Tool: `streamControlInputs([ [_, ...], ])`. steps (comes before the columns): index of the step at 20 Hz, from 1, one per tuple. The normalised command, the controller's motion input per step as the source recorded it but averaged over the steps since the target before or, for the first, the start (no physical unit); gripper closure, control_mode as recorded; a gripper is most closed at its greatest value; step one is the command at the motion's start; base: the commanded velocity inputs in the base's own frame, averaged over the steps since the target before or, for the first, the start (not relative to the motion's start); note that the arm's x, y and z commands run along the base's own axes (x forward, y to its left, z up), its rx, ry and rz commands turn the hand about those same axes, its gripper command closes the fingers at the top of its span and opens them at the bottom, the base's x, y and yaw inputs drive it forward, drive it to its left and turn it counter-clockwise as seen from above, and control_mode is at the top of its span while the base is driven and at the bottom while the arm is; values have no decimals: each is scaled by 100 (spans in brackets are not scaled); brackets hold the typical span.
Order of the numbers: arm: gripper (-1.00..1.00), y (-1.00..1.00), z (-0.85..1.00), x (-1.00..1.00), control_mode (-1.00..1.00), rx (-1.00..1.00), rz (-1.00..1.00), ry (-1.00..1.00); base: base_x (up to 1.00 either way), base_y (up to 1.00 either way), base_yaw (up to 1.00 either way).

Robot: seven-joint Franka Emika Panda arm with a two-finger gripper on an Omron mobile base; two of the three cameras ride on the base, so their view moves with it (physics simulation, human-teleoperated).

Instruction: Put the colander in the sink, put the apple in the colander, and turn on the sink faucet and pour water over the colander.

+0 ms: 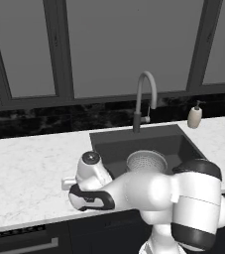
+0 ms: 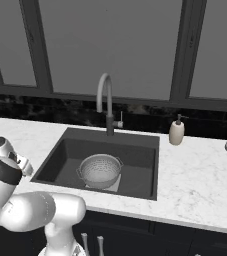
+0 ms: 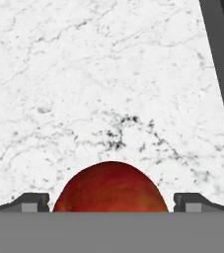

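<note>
My gripper (image 3: pixel 111 202) stands with its jaws spread wide apart, one dark fingertip (image 3: pixel 32 202) to each side of the apple (image 3: pixel 109 187). The apple sits between them on the white marble counter (image 3: pixel 84 74), red-orange with a slightly lighter patch low on one side, and I see a gap between it and each tip, so nothing is clamped. Whether the tips reach down to the counter I cannot tell.

In the left base view my hand is bent low over the counter (image 1: pixel 25 168) just left of the sink (image 1: pixel 183 141), near the front edge. The sink's dark edge also shows at the upper right of my hand view.

The colander (image 2: pixel 100 170) sits upright inside the sink (image 2: pixel 140 150), on the lighter square patch at the bottom, its loop handles at the rim. Behind the basin rises the sink faucet (image 2: pixel 105 100), its arched spout curving forward over the sink and its small lever sticking out to the side. A beige soap dispenser (image 2: pixel 176 131) stands on the counter to the right of the faucet, well apart from my hand.
</note>
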Motion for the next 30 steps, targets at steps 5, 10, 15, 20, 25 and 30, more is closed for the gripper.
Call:
streamControlInputs([
  [5, -100, 0, -31, 0, -100, 0, 0, 0, 0, 0, 0],
  [10, 100, 0, -24, -8, -100, 6, 0, 0, 0, 0, 0],
  [15, 100, -28, -10, -22, -100, 4, 0, 0, 0, 0, 0],
  [20, 100, -55, 10, -34, -100, 0, 0, -9, 0, 0, 0],
  [25, 100, -56, 40, -12, -100, 2, 0, -1, 0, 0, 0],
  [30, 100, -73, 51, -14, -100, 0, 0, 0, 0, 0, 0],
])
